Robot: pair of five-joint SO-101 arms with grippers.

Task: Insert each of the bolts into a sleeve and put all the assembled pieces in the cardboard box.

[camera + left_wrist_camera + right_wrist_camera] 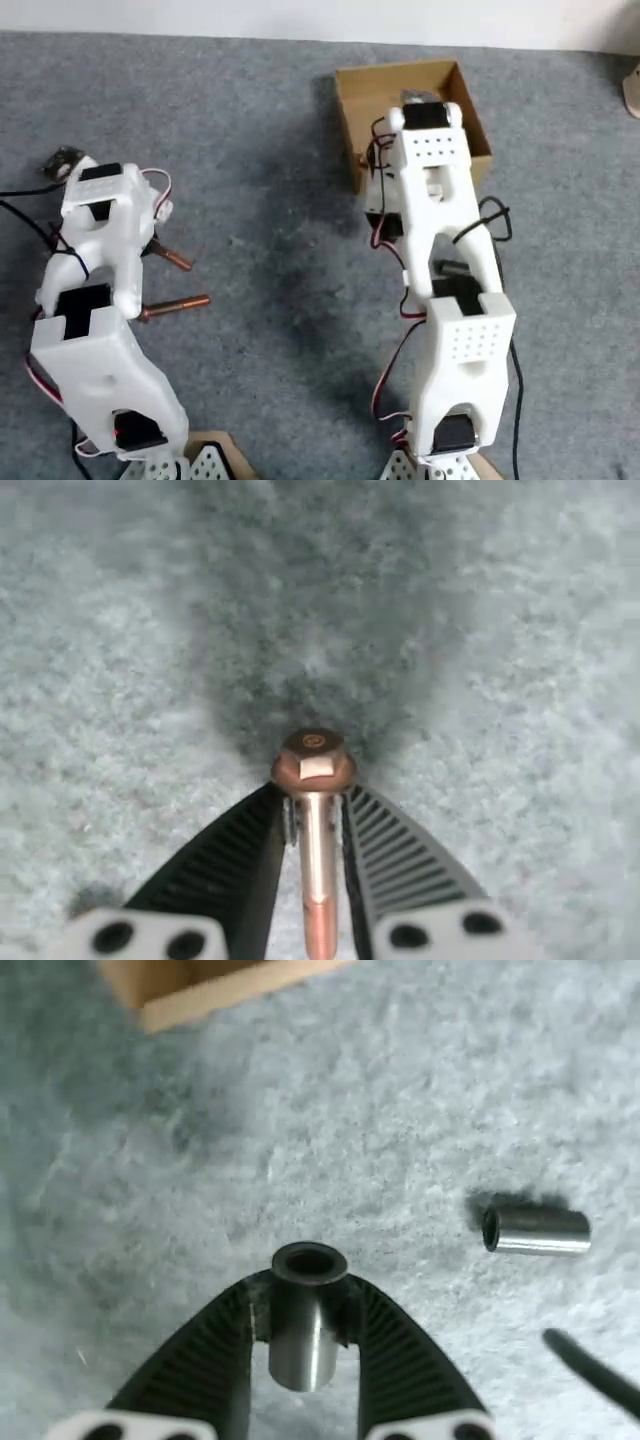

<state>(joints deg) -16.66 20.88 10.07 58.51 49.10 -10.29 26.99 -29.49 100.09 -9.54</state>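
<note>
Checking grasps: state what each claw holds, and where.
Left claw: copper bolt, by the shank just under the head. Right claw: dark sleeve, by its sides.

Glossy coppery metal bolt (316, 820), dark smooth metal sleeve (303, 1315), rough grey carpet (270, 200).

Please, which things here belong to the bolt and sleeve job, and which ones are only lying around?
For the job: held bolt in the left fingers; loose bolt on the carpet; held sleeve in the right fingers; loose sleeve; cardboard box.
Only lying about: tan object at the high view's right edge; black cable.
</note>
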